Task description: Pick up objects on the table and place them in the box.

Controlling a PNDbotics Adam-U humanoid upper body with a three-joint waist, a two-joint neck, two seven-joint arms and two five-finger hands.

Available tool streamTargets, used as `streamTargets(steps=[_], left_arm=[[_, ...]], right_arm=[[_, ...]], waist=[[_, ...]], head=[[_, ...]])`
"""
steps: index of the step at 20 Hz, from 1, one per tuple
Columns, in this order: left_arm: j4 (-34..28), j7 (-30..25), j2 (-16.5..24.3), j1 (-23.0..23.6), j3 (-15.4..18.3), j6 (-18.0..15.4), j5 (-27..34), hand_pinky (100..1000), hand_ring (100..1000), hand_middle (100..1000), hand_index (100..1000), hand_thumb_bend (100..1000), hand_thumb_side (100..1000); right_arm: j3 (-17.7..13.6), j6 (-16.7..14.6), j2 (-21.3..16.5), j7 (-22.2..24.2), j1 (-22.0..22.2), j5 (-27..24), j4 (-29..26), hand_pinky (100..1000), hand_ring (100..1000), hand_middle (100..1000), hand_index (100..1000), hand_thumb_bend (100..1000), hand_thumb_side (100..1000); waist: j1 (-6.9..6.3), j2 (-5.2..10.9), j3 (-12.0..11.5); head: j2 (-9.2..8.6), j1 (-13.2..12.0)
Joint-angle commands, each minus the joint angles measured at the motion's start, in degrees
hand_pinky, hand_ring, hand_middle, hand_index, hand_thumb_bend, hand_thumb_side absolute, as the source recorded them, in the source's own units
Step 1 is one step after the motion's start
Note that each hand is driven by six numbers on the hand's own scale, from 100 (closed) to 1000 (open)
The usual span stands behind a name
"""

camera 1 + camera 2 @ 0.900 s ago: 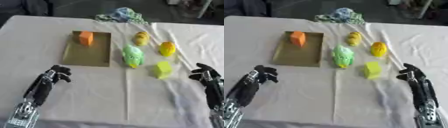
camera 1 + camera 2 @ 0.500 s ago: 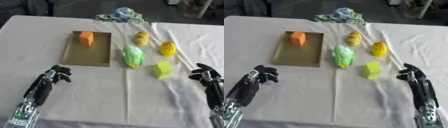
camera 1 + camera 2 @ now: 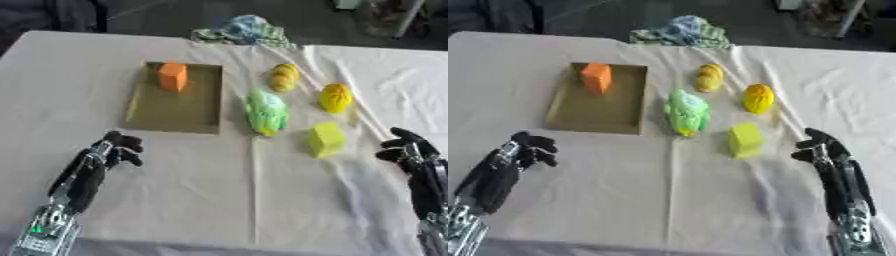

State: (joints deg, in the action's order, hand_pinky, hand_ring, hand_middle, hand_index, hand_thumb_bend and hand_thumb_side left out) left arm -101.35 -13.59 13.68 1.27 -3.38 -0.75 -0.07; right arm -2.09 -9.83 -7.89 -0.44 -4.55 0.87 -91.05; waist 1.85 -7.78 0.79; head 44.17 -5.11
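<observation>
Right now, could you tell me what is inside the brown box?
Only an orange block stands in the box, at its far end. The floor under the block is hidden.

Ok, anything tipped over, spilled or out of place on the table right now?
Nothing spilled or damaged. The only oddity is a crumpled blue-green cloth bunched at the table's far edge. The orange block stands in the flat brown box; the other toys sit on the white tablecloth.

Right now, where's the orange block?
The orange block stands in the box's far corner, left of the green toy.
</observation>
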Motion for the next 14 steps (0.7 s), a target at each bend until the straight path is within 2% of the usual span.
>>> streamTargets(steps=[1,6,12,14], left_arm=[[-0.7,0.2,1.2,-0.2,0.1,-0.1,-0.1,795,558,597,726,100,1000],[-0.9,0.2,1.2,-0.1,0.1,-0.2,0.0,795,558,597,726,100,1000],[-1.0,0.0,1.5,0.0,-0.1,-0.3,0.0,795,558,597,726,100,1000],[-1.1,0.0,1.6,0.0,-0.1,-0.3,0.1,796,558,597,726,100,1000]], right_arm=[[-0.3,-0.2,-1.0,0.0,-1.2,0.4,-0.9,690,563,576,801,100,717],[-0.4,-1.0,-4.5,0.7,-6.8,3.1,-0.6,697,569,587,820,100,599],[1.9,-4.3,-14.7,5.5,-18.0,8.9,4.6,718,596,630,870,100,454],[3.5,-6.0,-18.6,7.8,-21.4,10.1,7.9,724,612,650,888,100,444]], waist=[[0.86,-0.07,0.0],[1.02,0.37,-0.3],[1.29,0.85,-1.0],[1.47,0.99,-1.2]], head=[[-0.06,-0.2],[-0.06,-0.1],[-0.06,0.3],[-0.06,0.5]])
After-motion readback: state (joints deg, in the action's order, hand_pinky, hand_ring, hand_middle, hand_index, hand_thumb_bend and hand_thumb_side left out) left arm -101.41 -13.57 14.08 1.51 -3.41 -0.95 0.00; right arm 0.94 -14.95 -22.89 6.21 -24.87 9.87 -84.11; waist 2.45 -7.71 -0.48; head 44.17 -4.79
